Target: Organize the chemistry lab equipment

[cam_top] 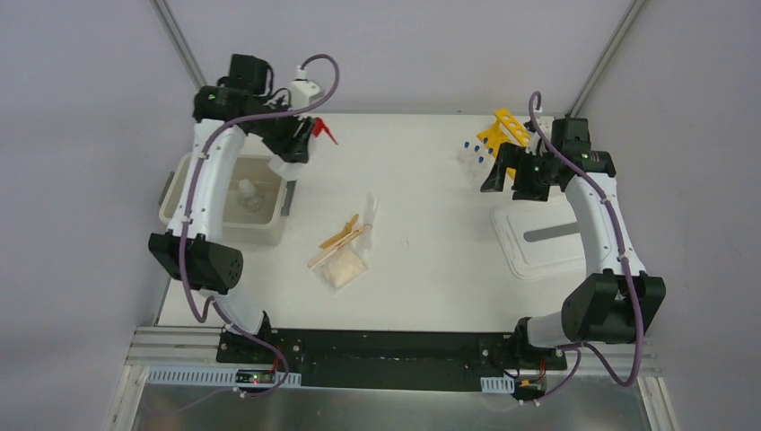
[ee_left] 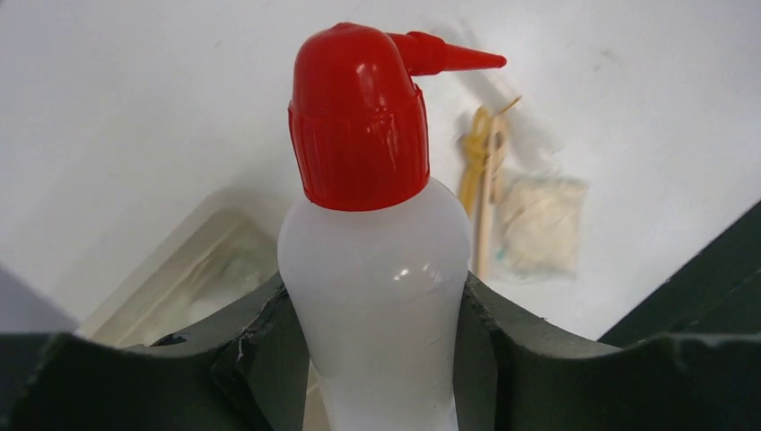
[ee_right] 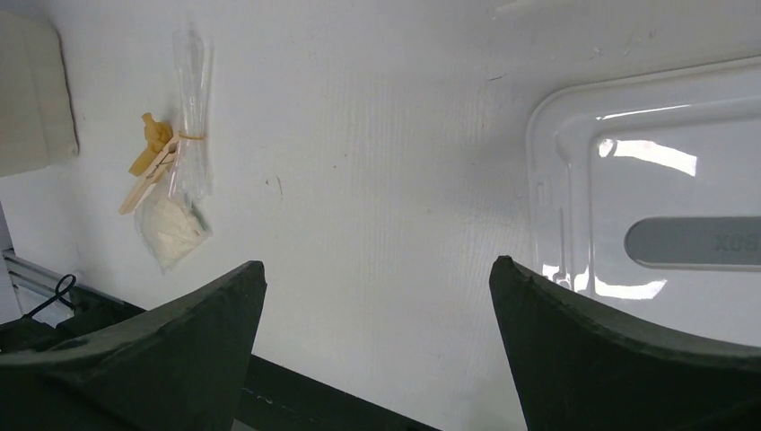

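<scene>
**Left gripper (ee_left: 375, 296) clamped on squeeze bottle (ee_left: 372, 242)**

Left fingers pinch the clear bottle by its body, below the red nozzle cap (ee_left: 359, 117), near the far right corner of the cream bin (cam_top: 179, 208). Right gripper (ee_right: 377, 310) is spread wide, holding nothing, above the table beside the white lid (ee_right: 664, 171). Wooden sticks (cam_top: 336, 239) and beige packet (cam_top: 345, 270) lie mid-table.
</scene>
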Available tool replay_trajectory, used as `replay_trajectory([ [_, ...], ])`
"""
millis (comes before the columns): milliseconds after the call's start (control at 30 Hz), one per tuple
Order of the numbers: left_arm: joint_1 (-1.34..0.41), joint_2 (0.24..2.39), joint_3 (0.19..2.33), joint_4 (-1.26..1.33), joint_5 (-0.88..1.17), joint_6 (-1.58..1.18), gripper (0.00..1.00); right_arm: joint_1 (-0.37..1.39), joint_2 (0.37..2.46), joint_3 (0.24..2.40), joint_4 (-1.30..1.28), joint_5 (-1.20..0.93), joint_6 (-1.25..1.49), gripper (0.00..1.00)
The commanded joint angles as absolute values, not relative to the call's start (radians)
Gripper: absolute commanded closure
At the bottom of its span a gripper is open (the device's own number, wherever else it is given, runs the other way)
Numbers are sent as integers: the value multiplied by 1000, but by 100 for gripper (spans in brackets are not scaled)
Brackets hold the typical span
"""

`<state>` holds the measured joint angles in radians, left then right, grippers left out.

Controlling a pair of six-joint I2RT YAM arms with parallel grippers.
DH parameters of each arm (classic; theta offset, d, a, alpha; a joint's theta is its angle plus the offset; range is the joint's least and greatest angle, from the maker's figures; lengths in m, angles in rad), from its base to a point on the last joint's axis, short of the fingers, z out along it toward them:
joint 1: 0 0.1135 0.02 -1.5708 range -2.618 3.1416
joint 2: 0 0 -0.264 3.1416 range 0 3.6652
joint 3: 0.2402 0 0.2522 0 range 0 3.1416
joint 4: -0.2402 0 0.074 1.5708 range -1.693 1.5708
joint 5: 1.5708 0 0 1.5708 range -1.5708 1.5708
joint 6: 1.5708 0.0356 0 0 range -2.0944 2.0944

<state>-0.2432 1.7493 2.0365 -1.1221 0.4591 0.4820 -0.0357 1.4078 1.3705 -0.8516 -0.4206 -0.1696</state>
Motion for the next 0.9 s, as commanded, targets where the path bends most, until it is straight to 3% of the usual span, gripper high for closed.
replay_trajectory([
  [0,-64,1685,1993,-1345,434,817,63,-1,1419,1372,-804,-456,-134,1],
  [267,257,1757,2035,-1244,313,835,67,32,1453,1401,-788,-449,-128,1],
  [367,344,1730,1925,-1159,345,868,66,34,1451,1400,-794,-443,-133,1],
  [567,406,1711,1740,-1076,297,996,67,37,1445,1398,-800,-438,-134,1],
  [867,445,1793,1734,-985,209,928,66,37,1437,1394,-817,-428,-146,1],
])
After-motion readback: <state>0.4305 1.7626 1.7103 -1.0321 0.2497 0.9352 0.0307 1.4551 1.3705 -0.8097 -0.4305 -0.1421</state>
